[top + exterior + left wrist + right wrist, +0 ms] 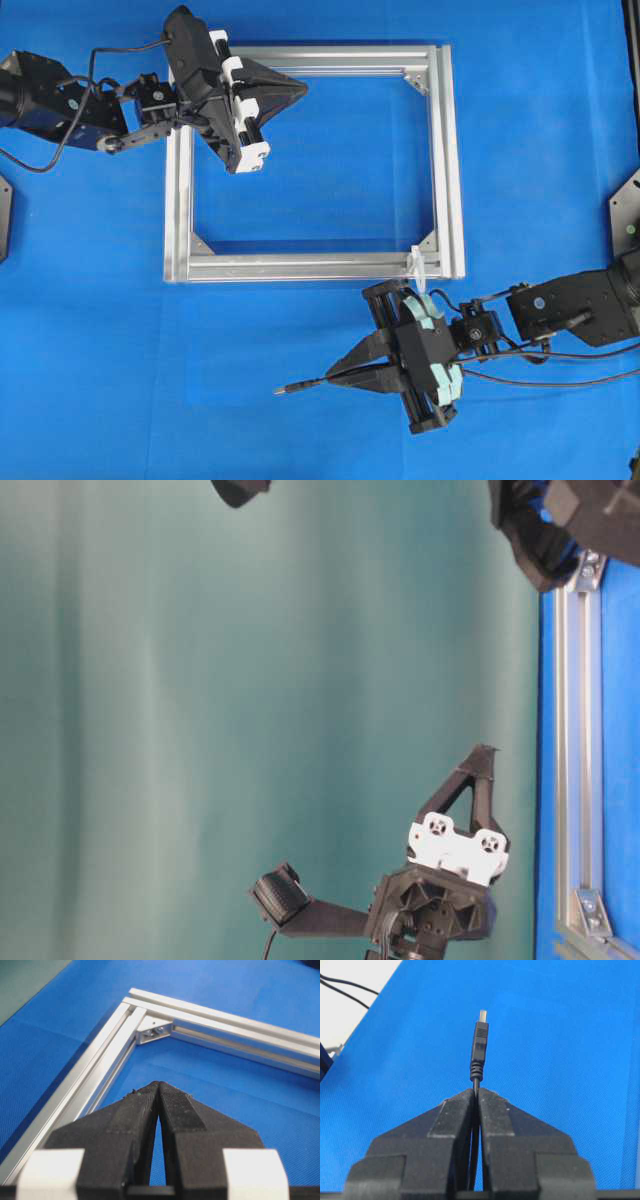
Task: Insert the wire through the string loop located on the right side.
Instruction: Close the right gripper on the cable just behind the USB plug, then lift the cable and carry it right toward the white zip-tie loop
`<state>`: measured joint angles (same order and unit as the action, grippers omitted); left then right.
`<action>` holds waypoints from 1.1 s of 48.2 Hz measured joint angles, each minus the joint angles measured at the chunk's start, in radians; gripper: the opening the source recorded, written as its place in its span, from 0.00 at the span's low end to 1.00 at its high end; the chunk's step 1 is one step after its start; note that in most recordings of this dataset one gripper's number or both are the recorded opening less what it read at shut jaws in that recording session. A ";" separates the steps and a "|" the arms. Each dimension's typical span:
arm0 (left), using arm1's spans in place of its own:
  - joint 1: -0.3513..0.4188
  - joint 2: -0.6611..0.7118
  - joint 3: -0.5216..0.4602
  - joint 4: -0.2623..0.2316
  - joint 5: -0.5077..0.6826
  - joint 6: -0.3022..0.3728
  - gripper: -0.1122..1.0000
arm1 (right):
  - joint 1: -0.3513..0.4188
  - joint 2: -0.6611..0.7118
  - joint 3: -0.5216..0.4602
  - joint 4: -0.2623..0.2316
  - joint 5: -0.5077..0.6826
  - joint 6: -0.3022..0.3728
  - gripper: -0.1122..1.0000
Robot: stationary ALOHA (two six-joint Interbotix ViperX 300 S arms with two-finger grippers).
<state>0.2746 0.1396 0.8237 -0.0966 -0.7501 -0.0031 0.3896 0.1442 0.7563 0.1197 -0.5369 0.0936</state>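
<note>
Blue cloth covers the table. Above it, the right gripper (345,375) is clamped on the wire (300,387), whose plug points left, away from the string loop (419,266) just above it at the aluminium frame (452,160). The left gripper (297,90), closed and empty, is farther.

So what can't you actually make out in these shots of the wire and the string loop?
- String loop: overhead view only, too small and pale to show its opening; absent from the other views.
- Wire: behind the right claw, its run is hidden by the fingers in the right wrist view.
- Frame: table-level view cuts it off at the right edge.
- Left claw: shut, and empty as far as the left wrist view shows.
</note>
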 measured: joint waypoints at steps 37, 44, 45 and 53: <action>0.000 0.000 0.000 0.000 -0.006 0.000 0.10 | 0.034 -0.247 0.273 0.026 -0.003 0.008 0.07; 0.002 0.000 0.000 -0.002 -0.009 -0.005 0.10 | 0.038 -0.354 0.380 0.046 -0.003 0.008 0.07; 0.000 -0.002 -0.002 0.000 -0.009 -0.003 0.10 | 0.040 -0.371 0.396 0.048 -0.003 0.008 0.07; 0.000 -0.002 0.000 0.000 -0.009 -0.005 0.10 | 0.040 -0.497 0.489 0.051 0.017 0.009 0.07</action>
<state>0.2746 0.1381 0.8237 -0.0966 -0.7593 -0.0077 0.4295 -0.3528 1.2456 0.1703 -0.5200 0.1028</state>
